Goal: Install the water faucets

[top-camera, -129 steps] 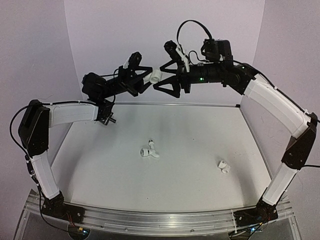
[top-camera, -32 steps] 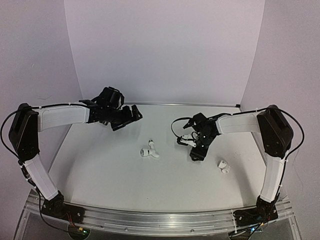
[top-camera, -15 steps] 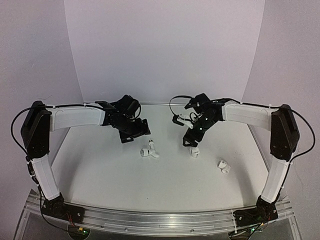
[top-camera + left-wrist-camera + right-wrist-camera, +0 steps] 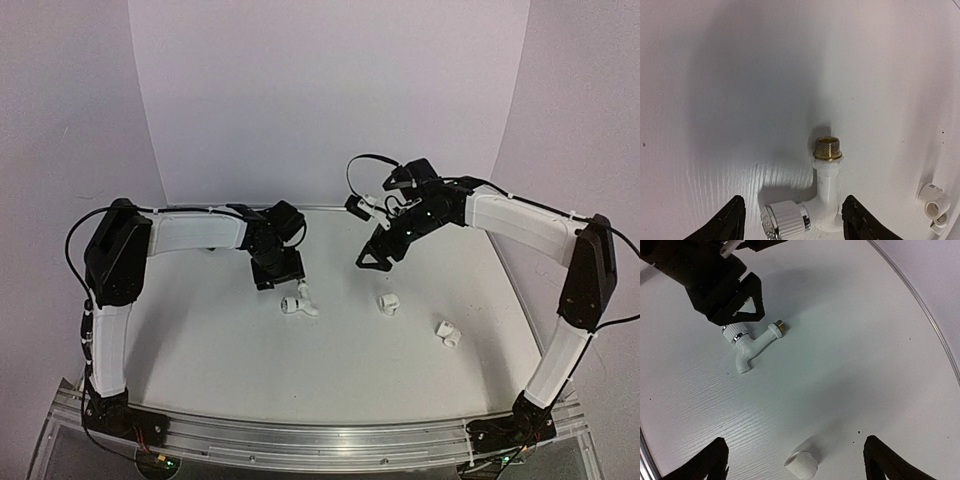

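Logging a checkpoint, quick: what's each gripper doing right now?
Left gripper: open, empty, over the white plastic tap with brass thread.
Right gripper: open, empty, above the short white tubular fitting.

The left arm point(image 4: 190, 232) rises from its base to a raised elbow; its forearm then runs level toward the centre, and the wrist pitches down. The left gripper point(image 4: 280, 278) points downward, jaws parted, and nothing is clamped between its fingers point(image 4: 732, 220), whose two dark tips show at the lower edge of the left wrist view. The right arm point(image 4: 520, 222) stands taller, with its elbow high at the outer side and its forearm sloping up and inward. The right gripper point(image 4: 372, 260) angles down toward the left gripper, well apart from it, jaws spread wide and holding nothing.
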Robot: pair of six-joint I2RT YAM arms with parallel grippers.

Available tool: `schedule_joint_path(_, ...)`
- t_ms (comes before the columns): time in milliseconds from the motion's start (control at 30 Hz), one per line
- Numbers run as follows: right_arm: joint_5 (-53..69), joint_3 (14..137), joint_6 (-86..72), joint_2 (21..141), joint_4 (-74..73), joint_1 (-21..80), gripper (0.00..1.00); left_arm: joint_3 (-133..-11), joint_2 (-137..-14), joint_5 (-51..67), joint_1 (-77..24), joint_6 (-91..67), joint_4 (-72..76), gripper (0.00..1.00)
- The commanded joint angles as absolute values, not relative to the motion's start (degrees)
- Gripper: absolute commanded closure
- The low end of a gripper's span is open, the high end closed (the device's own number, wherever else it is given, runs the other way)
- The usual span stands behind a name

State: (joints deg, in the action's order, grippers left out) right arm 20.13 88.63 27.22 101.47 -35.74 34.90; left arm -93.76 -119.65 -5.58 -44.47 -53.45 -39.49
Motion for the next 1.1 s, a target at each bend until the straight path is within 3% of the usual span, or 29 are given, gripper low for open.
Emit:
schedule_joint_path(0,22.5,86.3,26.3,99.0,-36.4,33.4,0.10,-100.5,-123.3,-9.3,-45.5,-49.2,-43.0,0.36)
schedule_joint_path(233,23.5,84.8,26.1,97.5,-36.4,32.5,0.10,-104.6,-128.0,-6.7,-45.9,-47.6,-42.9,0.38)
schedule_joint_path(600,24.5,85.4,25.5,97.6,-36.4,32.2,0.11,-105.5,-130.6,-4.6,-46.3,-47.4,-42.6,0.55)
schedule_joint_path(1067,26.1,87.5,25.0,99.0,-36.6,31.3,0.11,-105.1,-131.4,1.5,-47.2,-41.3,-41.6,0.69)
